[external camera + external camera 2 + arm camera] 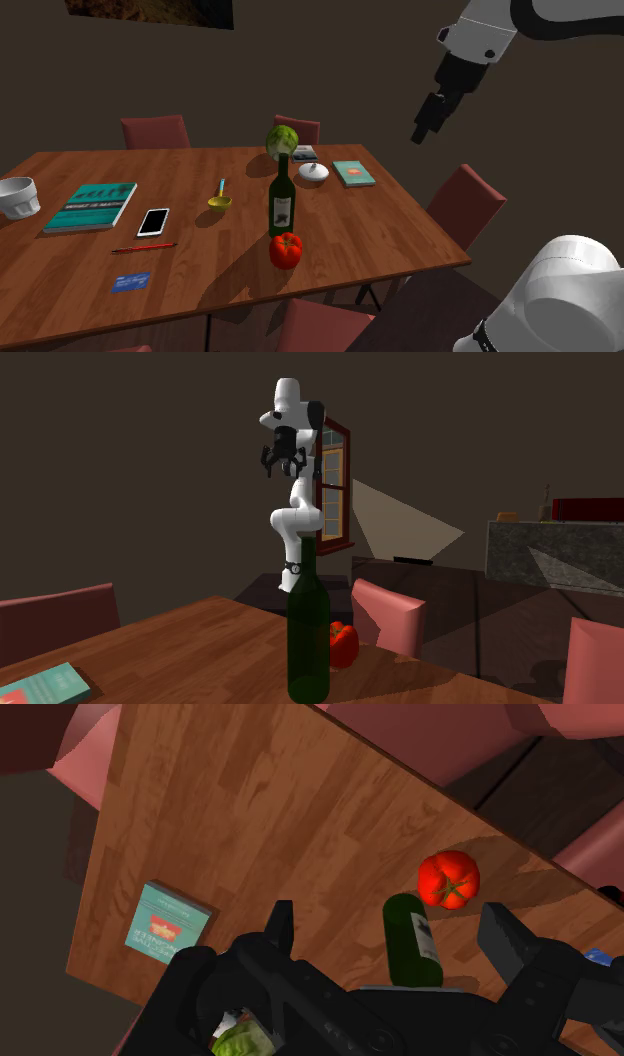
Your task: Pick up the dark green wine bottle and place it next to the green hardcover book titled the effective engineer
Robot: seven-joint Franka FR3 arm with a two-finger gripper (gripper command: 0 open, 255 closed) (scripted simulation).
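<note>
The gripper [421,133] hangs high in the air above the far right corner of the wooden table [400,225] in the shoulder view, well apart from everything on it. In the wrist view its two black fingers [281,926] stand wide apart with nothing between them but the scene far below. The dark green wine bottle [282,200] stands upright near the middle of the table, with a red tomato [286,250] just beside it on the side nearer the front edge. The green book [92,206] lies flat towards the shoulder view's left end of the table, well apart from the bottle. Between them sit a white phone [153,221] and a small yellow spoon [220,200]. A red pencil [145,246] and a blue card [131,282] lie nearer the front edge. A white bowl [17,196] sits at the left edge. Behind the bottle are a head of lettuce [282,141], a white lid [314,172] and a small teal book [354,173]. Dark red chairs [155,130] ring the table.
</note>
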